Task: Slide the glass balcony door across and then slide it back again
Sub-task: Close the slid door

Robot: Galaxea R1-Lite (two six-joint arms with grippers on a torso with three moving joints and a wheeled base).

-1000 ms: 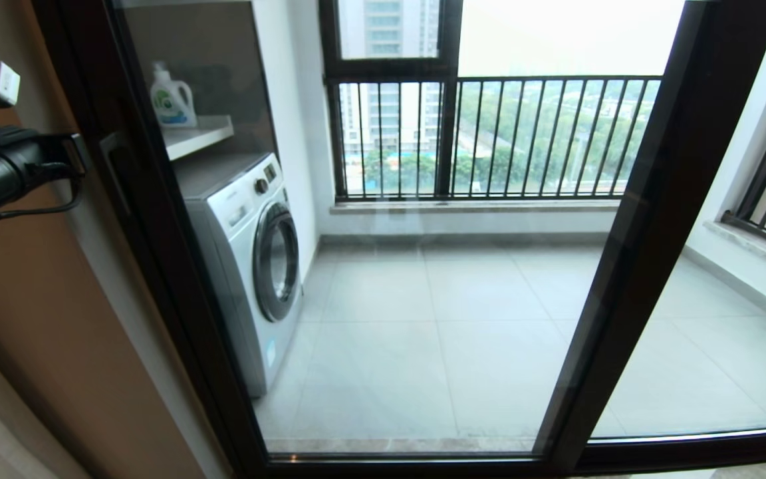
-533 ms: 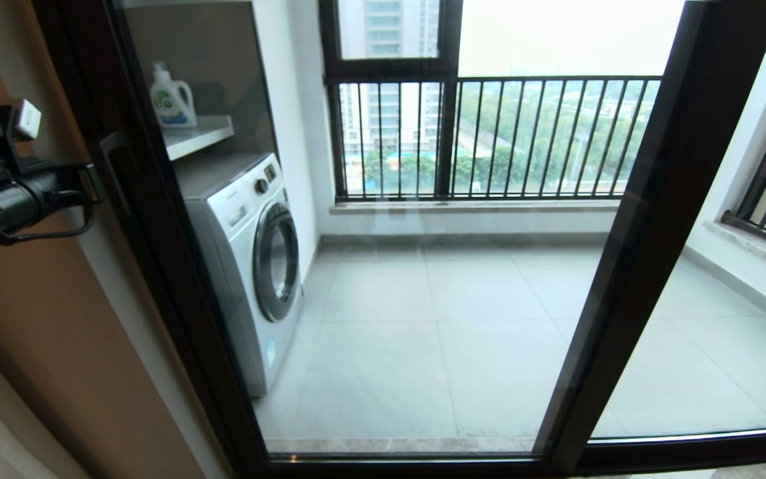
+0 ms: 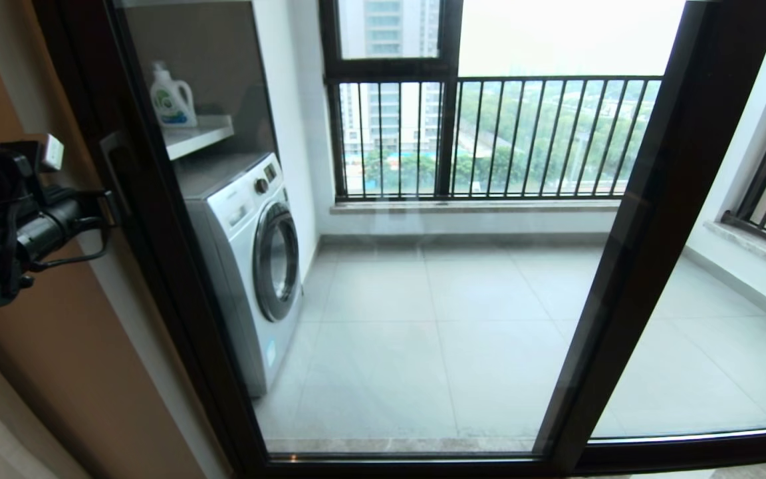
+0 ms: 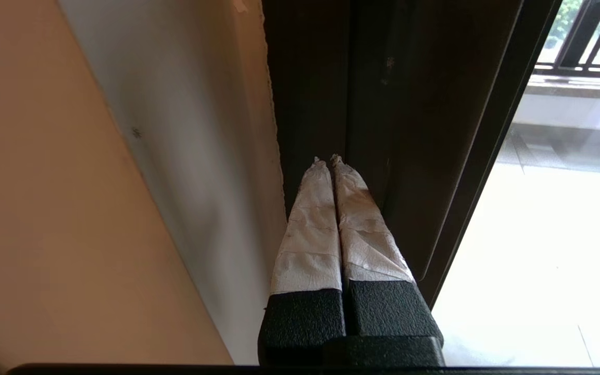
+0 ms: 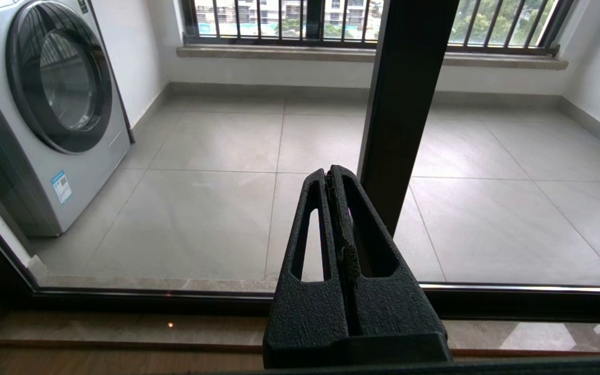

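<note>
The glass balcony door fills the head view, its clear pane set in a narrow black frame. A small black handle sits on its left upright. My left gripper is shut and empty, level with the lower end of the handle and right at that upright. In the left wrist view its white-taped fingertips are in front of the dark frame, just beside the wall edge. My right gripper is shut and empty, held low in front of the pane near the door's other upright.
Behind the glass stand a washing machine, a shelf with a detergent bottle, and the black-railed window. A second glass panel lies to the right. A beige wall borders the door on the left.
My left gripper has come down and a little to the right, from left of the upper part of the handle to beside its lower end. The door has not moved.
</note>
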